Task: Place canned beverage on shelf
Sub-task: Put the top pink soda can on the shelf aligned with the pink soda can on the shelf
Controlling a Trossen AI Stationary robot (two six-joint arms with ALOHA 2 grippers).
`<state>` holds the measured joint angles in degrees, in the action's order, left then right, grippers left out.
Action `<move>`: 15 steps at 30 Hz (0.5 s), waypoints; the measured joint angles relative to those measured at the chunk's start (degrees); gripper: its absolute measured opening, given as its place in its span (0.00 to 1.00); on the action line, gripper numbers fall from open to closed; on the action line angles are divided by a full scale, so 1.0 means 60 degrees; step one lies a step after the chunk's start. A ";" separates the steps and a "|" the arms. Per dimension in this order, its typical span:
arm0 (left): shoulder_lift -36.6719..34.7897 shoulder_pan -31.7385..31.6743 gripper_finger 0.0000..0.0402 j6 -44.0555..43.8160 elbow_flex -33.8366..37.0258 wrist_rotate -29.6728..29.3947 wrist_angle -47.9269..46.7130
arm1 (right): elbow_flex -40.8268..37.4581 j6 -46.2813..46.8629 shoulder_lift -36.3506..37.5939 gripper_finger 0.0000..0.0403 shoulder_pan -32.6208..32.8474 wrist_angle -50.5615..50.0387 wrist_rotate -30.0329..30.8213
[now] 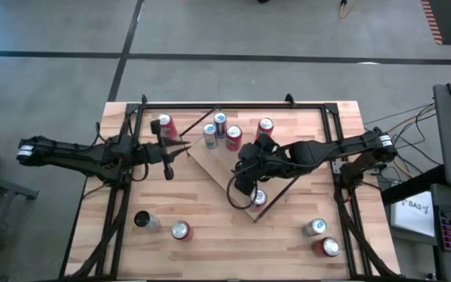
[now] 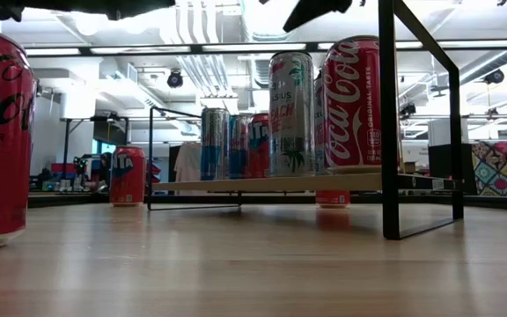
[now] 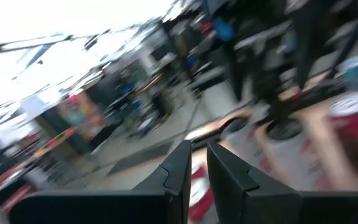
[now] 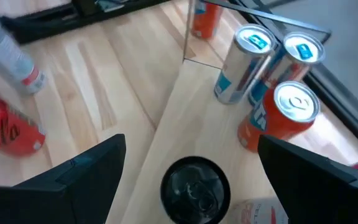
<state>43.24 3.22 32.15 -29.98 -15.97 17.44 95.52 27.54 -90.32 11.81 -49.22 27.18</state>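
A dark-topped can (image 4: 194, 186) stands upright on the shelf (image 4: 179, 112), directly under the right gripper (image 4: 191, 180).

Its fingers spread wide, one each side of the can, gripping nothing; a clean finish likely means lifting straight up, clear of the neighbouring orange can (image 4: 284, 115) and blue cans (image 4: 244, 62). The left gripper (image 3: 197, 171), nearly closed and empty, moves over the table's left side.

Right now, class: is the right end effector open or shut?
Open: the right end effector has its fingers spread wide above the shelf.
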 joint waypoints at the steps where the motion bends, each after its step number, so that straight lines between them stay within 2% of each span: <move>1: 0.0038 0.0006 0.09 -0.0097 0.0000 0.0330 0.0103 | -0.0002 -0.0211 0.0000 0.88 0.0061 0.0039 0.0000; 6: 0.0338 0.0015 0.09 -0.0641 0.0000 0.1298 0.0560 | -0.0016 -0.0977 0.0000 0.86 0.0485 0.0105 0.0516; 15: 0.1380 0.0080 0.09 -0.1937 0.0000 0.1337 0.1730 | -0.0053 -0.1986 0.0191 0.83 0.1245 0.0111 0.0731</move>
<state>51.52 3.71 20.53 -29.98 -7.94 27.82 95.20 15.62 -89.18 19.28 -48.56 31.56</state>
